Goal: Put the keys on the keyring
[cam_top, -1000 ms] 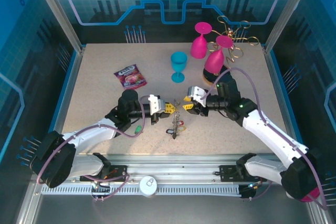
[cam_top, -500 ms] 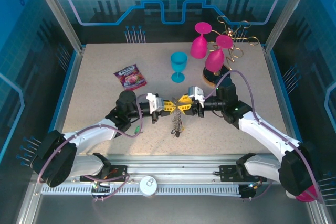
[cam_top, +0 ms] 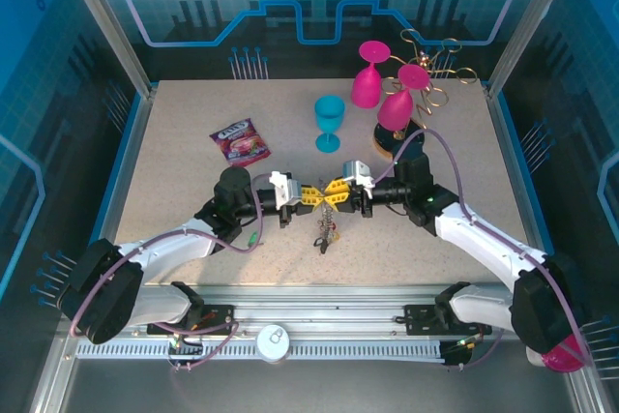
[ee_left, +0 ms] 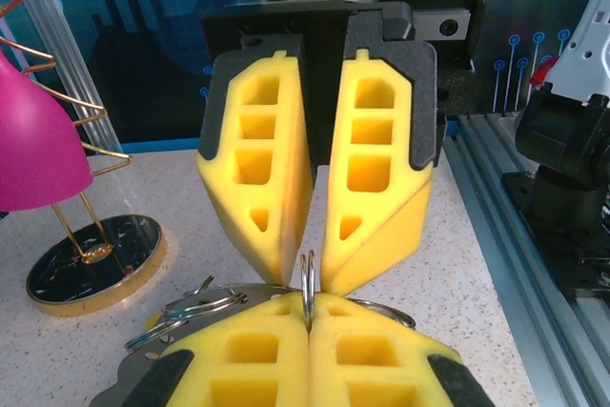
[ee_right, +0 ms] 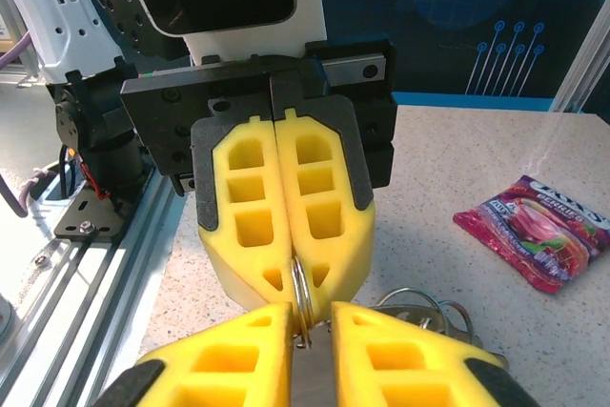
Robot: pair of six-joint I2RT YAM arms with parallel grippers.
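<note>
The left gripper [cam_top: 310, 196] holds where it was a second ago, fingers pressed together on the wire of the keyring [ee_left: 307, 274], which stands edge-on just above its tips in the left wrist view. Below it the keys [cam_top: 327, 230] hang in a small dark bunch between the two arms, low over the table [cam_top: 193, 191]; whether they touch it cannot be told. The right gripper [cam_top: 337, 192] has slid in from the right until it is nose to nose with the left. Its fingers [ee_left: 255, 188] have narrowed to a slim gap with the keyring wire between them. A sliver of space still shows beside the wire in the right wrist view, so it looks not yet clamped. That likely means a second hold on the keyring is being set up, to steady or spread it for threading. The keys fall below the frame in both wrist views, and from above they are too small to count. Silver loops [ee_left: 191, 307] show beside the left fingers; how they join the keyring is unclear, and no opening in it shows. A small green thing [cam_top: 252, 237] by the left arm may be a loose key.
</note>
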